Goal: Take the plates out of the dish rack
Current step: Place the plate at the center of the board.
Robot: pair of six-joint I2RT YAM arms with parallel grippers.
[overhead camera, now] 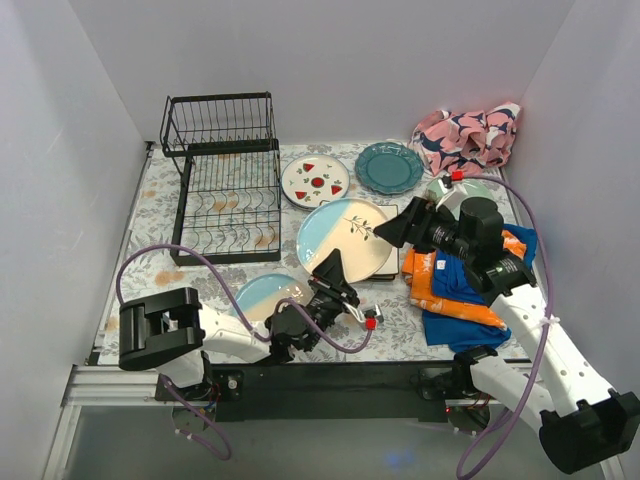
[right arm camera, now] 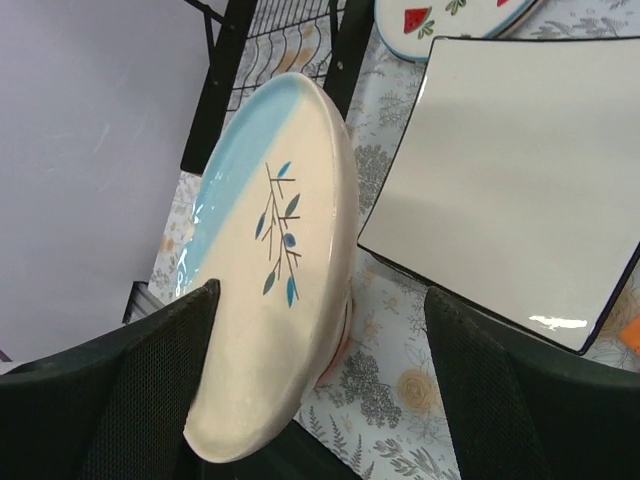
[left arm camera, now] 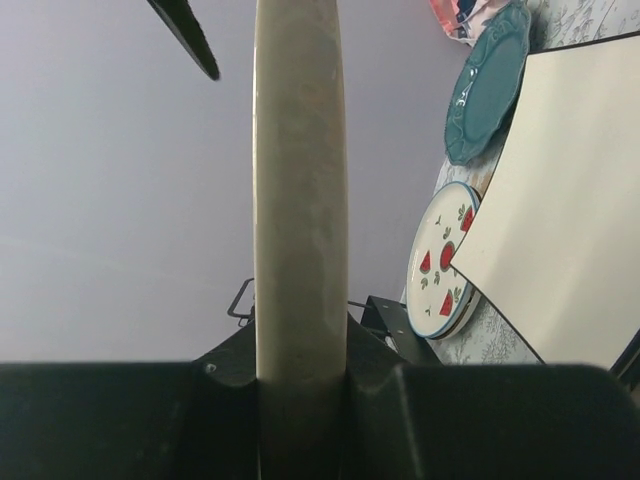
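Black wire dish rack (overhead camera: 225, 180) stands far left; watermelon plate (overhead camera: 315, 181) and teal plate (overhead camera: 389, 167) lie flat; blue-and-cream plate (overhead camera: 350, 235) tilts up by square cream plate (right arm camera: 510, 180).

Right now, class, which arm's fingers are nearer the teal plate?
Right. The right fingers are open around the far edge of the blue-and-cream plate; the left fingers, gripping the blue-and-cream plate, are farther toward the bases.

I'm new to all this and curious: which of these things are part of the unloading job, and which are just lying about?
Part of the job: dish rack; blue-and-cream sprig plate in the left gripper; second blue-and-cream plate; watermelon plate; teal plate; square cream plate.
Just lying about: pink patterned cloth; orange and blue cloth.
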